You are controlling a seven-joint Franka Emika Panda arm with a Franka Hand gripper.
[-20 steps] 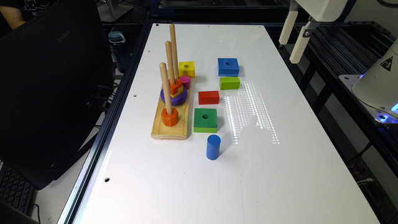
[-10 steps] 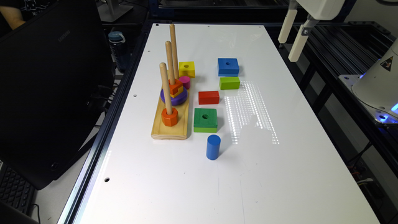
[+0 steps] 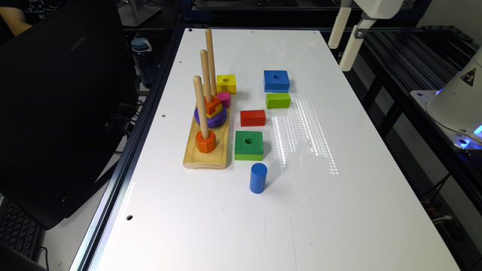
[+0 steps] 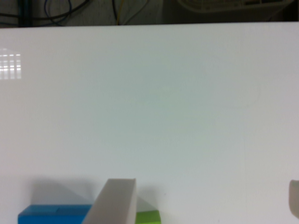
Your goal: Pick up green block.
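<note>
The green block (image 3: pixel 248 145) lies flat on the white table (image 3: pixel 339 210), dark green on top with a round centre hole and lime-green lower sides. It sits just beside the wooden peg base (image 3: pixel 206 150). My gripper (image 3: pixel 339 58) hangs high above the table's far edge on the exterior view's right, well away from the green block. In the wrist view my gripper (image 4: pixel 208 184) is open: one pale finger (image 4: pixel 114 200) shows near the blocks and the other finger (image 4: pixel 294 196) at the frame's edge, with bare table between them.
Near the green block are a red block (image 3: pixel 252 117), a small lime block (image 3: pixel 278 100) (image 4: pixel 148 217), a blue square block with a hole (image 3: pixel 276 80) (image 4: pixel 53 214), a yellow block (image 3: pixel 226 83) and an upright blue cylinder (image 3: pixel 258 177). A black laptop (image 3: pixel 56 105) stands on the exterior view's left.
My gripper has shifted slightly toward the exterior view's left, still high up. The blocks have not moved.
</note>
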